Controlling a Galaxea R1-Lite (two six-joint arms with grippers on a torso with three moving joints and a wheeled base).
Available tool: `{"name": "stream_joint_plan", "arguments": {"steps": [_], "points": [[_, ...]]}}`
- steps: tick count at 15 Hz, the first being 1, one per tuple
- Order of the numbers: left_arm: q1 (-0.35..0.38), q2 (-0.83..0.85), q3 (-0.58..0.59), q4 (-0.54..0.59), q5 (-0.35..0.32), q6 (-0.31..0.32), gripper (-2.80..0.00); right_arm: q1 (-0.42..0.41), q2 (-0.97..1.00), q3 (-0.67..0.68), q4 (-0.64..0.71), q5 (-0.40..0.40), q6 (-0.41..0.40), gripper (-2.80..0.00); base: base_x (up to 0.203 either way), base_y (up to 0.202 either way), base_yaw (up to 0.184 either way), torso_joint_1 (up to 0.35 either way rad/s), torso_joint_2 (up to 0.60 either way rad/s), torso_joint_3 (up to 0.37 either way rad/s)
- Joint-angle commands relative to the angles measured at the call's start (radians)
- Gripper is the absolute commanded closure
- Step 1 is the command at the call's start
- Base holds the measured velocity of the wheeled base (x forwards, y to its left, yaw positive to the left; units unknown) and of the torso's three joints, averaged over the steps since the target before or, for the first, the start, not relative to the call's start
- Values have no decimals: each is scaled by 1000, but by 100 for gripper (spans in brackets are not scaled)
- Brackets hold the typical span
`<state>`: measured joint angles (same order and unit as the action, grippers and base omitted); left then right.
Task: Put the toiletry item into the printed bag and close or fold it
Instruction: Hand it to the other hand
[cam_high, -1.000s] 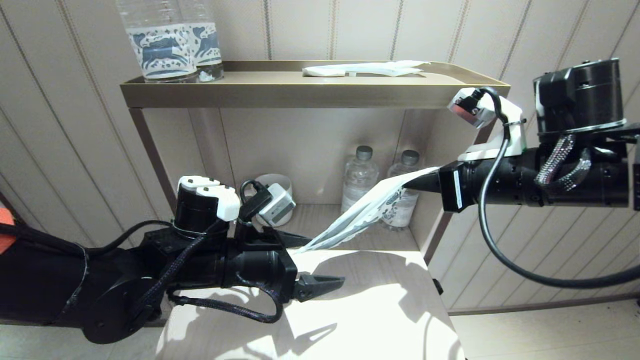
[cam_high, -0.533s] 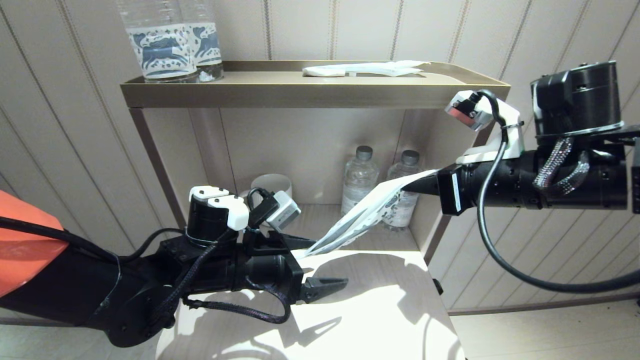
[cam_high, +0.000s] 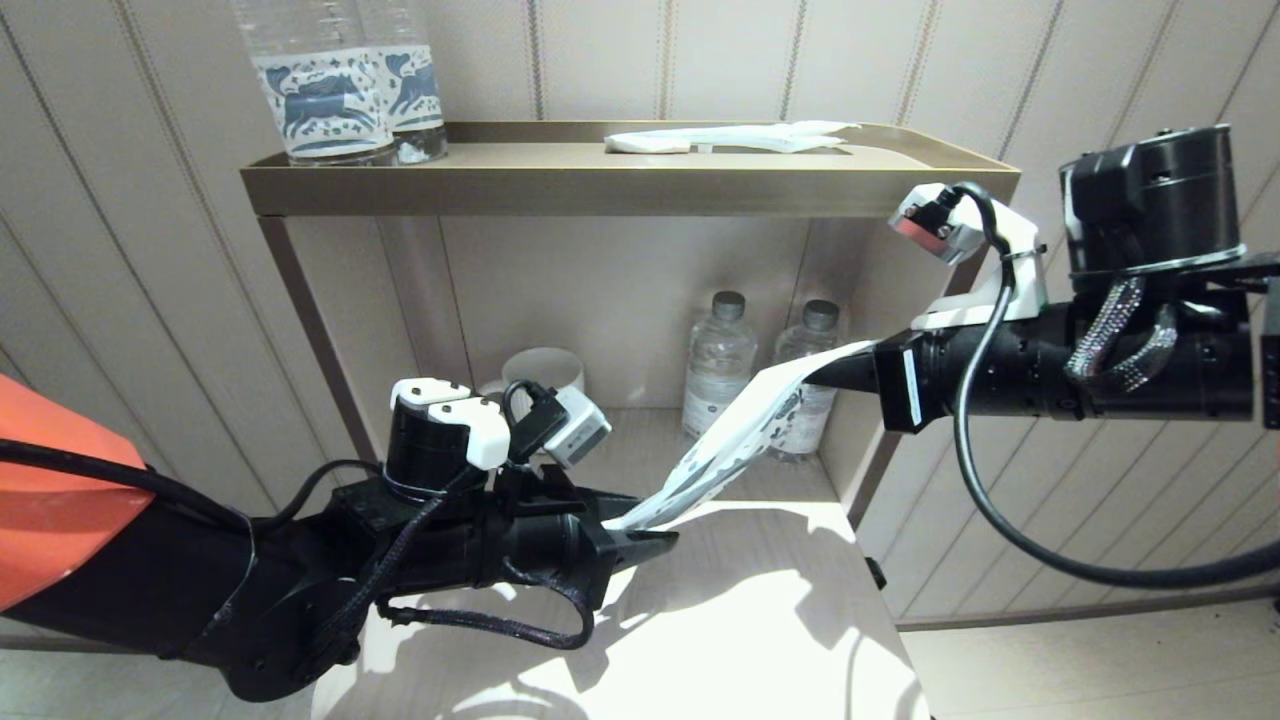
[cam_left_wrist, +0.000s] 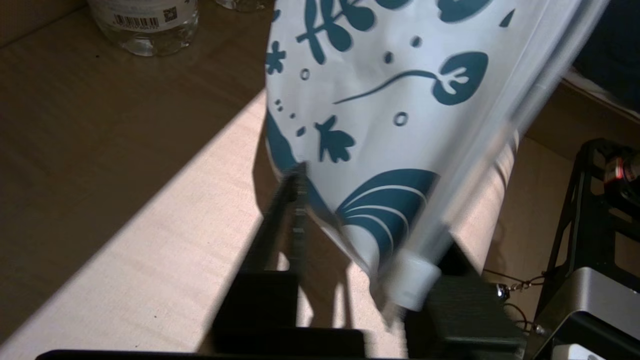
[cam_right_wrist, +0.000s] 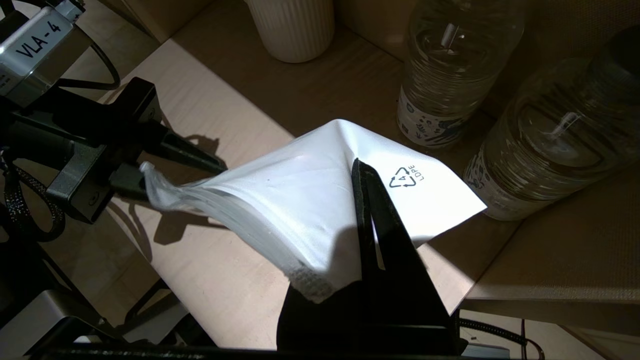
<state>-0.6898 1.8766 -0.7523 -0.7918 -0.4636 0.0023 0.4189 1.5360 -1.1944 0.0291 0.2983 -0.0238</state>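
1. Printed bag (cam_high: 737, 437) stretched in mid-air between both arms, sloping from upper right down to the table (cam_high: 760, 620) edge, over the shelf (cam_high: 620, 185) front.
2. Toothbrush not separately visible; only a white rounded end at the bag's lower end in the left wrist view, possibly its handle.
3. Right gripper (cam_high: 838, 368) clamped on the bag's upper end.
4. Left gripper (cam_high: 640, 535) now closing on the lower end; a second earlier, spread apart, with one finger below the bag.
5. Judged: only the upper end secured, folding not yet ready.

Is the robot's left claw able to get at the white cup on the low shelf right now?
Probably not yet. The left gripper is closing on the lower end of the long white blue-printed pouch, which the right gripper pinches above. The ribbed white cup stands unblocked behind.
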Motion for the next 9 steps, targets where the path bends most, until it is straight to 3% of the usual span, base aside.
{"name": "stream_joint_plan", "arguments": {"steps": [1, 5, 9], "points": [[-2, -1, -5, -4, -1, -2, 0, 1, 0, 1, 0, 2, -1, 0, 0, 0, 0, 0, 0, 0], [1, -24, -10, 2, 5, -3, 0, 1, 7, 9, 0, 1, -1, 0, 0, 0, 0, 0, 0, 0], [54, -100, -23, 29, 8, -1, 0, -5, 61, 28, 0, -3, -14, 0, 0, 0, 0, 0, 0, 0]]}}
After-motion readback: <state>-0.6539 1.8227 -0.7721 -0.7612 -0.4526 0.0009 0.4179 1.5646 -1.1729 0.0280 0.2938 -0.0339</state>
